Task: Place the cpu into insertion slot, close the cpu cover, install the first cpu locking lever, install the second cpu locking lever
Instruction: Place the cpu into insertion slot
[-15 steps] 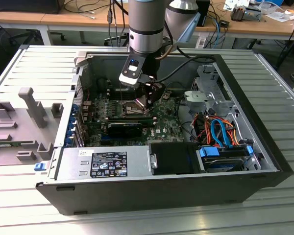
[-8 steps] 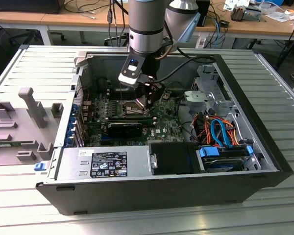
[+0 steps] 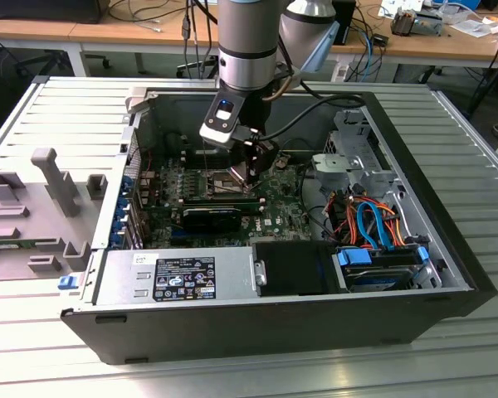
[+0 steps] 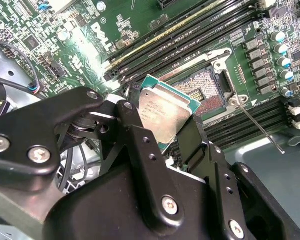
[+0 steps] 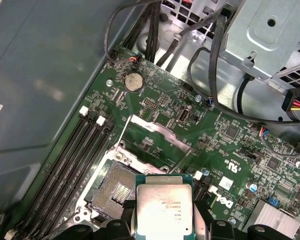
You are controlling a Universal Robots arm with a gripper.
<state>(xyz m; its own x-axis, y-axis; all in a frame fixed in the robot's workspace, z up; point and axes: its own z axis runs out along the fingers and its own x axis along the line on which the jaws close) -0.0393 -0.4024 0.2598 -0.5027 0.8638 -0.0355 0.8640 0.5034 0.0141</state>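
Ribbed bench [image 3: 66,108], open case [image 3: 232,327]. Step one: gripper [image 4: 160,120], fingers [image 4: 132,125] clamped on cpu [image 4: 167,107], tilted near bare slot [image 4: 202,87]; cover [image 5: 162,131] raised. Seating likely calls for levelling, squaring.

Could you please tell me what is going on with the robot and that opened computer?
The robot's gripper is shut on the cpu, holding it by its edges over the green motherboard inside the open computer case. The chip is close to the insertion slot but not yet seated. The slot is bare, its contacts exposed. The cpu cover is swung up and open, so nothing has been closed or latched so far.
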